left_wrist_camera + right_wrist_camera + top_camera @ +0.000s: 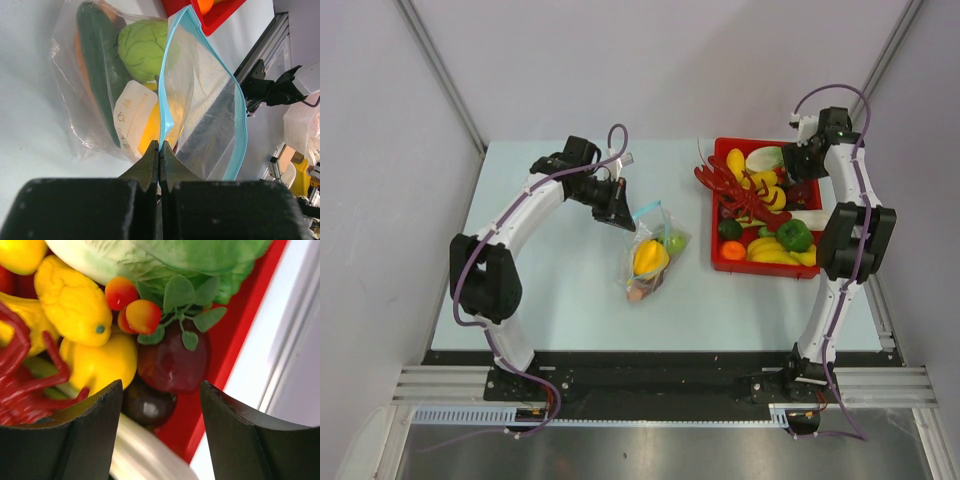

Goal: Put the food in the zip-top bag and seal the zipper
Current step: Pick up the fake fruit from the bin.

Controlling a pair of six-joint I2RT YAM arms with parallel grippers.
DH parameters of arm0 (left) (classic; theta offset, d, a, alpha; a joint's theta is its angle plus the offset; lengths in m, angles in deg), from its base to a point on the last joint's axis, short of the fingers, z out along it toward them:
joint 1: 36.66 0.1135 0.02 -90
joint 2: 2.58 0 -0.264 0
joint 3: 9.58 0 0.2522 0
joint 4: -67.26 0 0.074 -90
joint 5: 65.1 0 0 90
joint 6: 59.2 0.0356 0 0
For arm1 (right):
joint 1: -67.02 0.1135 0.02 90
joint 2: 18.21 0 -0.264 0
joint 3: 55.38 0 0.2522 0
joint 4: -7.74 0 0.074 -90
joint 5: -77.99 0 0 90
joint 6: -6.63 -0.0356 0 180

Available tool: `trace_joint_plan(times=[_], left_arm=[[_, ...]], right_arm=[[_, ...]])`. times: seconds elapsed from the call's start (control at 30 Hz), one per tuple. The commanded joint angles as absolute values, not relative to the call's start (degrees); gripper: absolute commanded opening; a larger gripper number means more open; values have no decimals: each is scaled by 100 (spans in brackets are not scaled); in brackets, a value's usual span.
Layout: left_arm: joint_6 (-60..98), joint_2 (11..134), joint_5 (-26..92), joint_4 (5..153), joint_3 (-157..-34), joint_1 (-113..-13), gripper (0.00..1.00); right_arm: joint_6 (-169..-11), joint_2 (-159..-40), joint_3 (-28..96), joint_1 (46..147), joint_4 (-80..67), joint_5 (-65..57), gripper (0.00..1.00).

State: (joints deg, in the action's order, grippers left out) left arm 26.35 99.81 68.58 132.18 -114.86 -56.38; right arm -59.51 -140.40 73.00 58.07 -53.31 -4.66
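Blue zipper (168, 117) in tightly closed left hand (159, 146)

Inside a robotics lab's test cell: walled with plain grey panels (620, 60), furnished with one pale blue table (560, 300), edged by aluminium rails (440, 385). Bolted along the near side, two white arms (520, 215) trailing purple cables (460, 290). For props, plastic toy produce (775, 250) in a red tray (716, 200).

2 parted jaws above the red tray (235, 340) of toy food (75, 305) (dark red fruit (172, 362) midway)
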Motion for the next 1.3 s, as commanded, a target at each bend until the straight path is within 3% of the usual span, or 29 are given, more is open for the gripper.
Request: trace_joint_plan(times=[0.0, 0.37, 0.63, 0.83, 1.0, 1.27], left_arm=[[2719, 9938, 6876, 13148, -11694, -5599, 0], [2728, 9946, 6885, 13139, -11685, -5599, 0], [2763, 9990, 6885, 13156, -11685, -5591, 0], [2763, 10026, 6867, 13165, -11712, -5591, 0], [2772, 9999, 6850, 13165, -11668, -5564, 0], [2702, 9982, 6867, 13086, -11597, -5547, 0]], right_arm=[[-5752, -14178, 7738, 5814, -5313, -191, 69], [-5419, -14424, 8062, 5850, -5532, -341, 78], [-5506, -14468, 8607, 5937, -5743, 1047, 75], [-6323, -14932, 8985, 6042, -5813, 1075, 65], [-7297, -15189, 9048, 5981, -6007, 1119, 67], [-7580, -15259, 8723, 5911, -5946, 1023, 72]])
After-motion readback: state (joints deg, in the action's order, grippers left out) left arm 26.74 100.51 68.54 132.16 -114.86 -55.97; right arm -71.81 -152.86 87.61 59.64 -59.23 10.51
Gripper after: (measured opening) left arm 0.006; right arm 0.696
